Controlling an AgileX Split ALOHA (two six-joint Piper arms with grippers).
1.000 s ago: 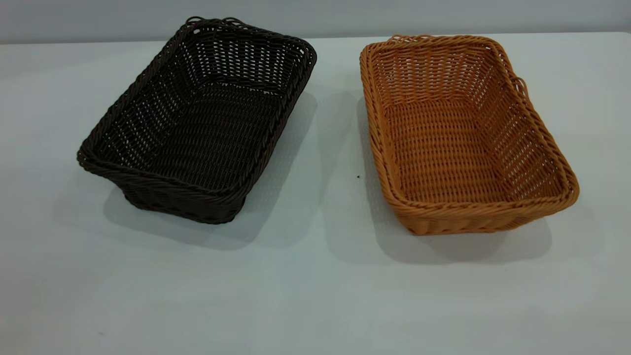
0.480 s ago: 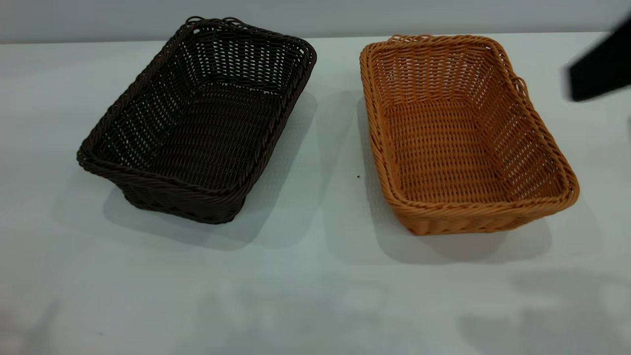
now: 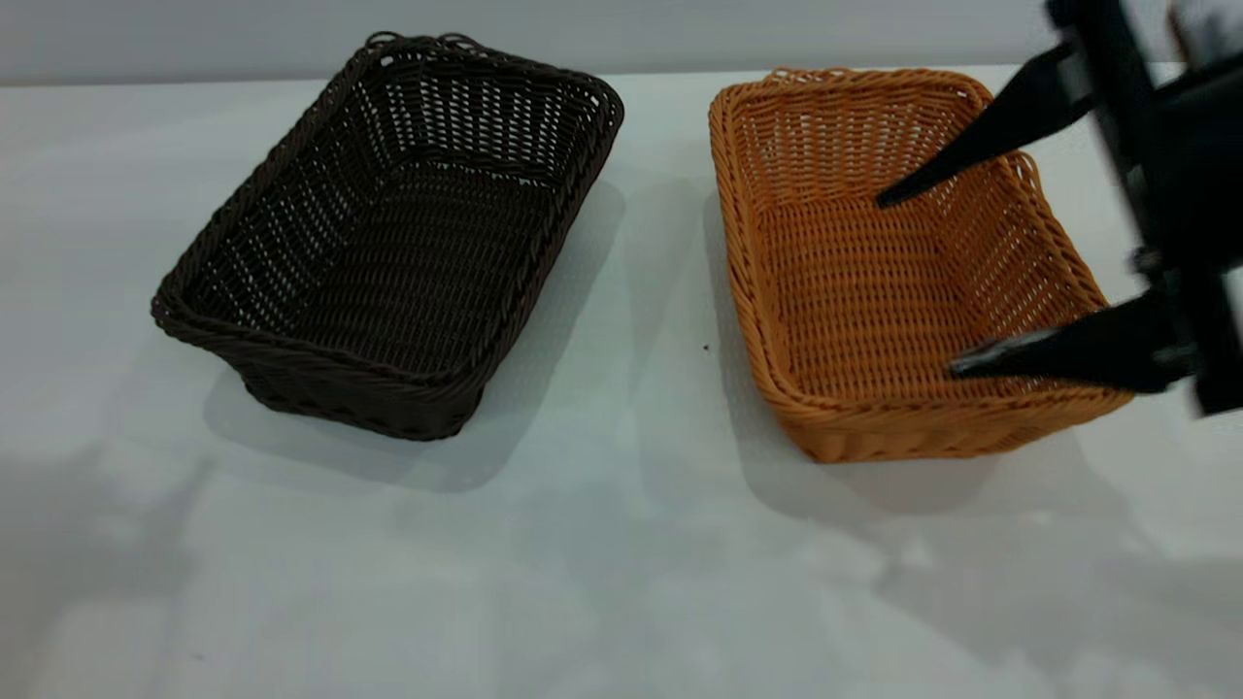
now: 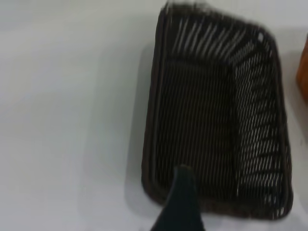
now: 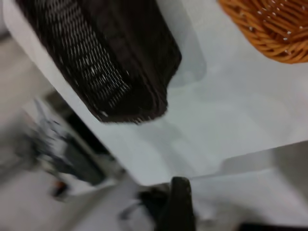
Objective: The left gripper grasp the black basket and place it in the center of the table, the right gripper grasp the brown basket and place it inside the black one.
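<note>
The black basket (image 3: pixel 388 243) stands on the left half of the table (image 3: pixel 621 563), and the brown basket (image 3: pixel 835 291) stands to its right. My right gripper (image 3: pixel 918 284) reaches in from the right edge, open wide, with both fingers above the brown basket's right half and touching nothing. My left gripper (image 4: pixel 238 207) is out of the exterior view. One of its fingers (image 4: pixel 183 197) shows in the left wrist view over the near short rim of the black basket (image 4: pixel 216 120), with no partner beside it, and it holds nothing.
A strip of bare table separates the two baskets, and the front of the table is bare. The right wrist view shows the black basket (image 5: pixel 96 57), a corner of the brown basket (image 5: pixel 269 24) and the table's edge.
My right gripper has swung in from the right edge to above the brown basket. A soft shadow has grown over the table's front left. Neither basket has moved.
</note>
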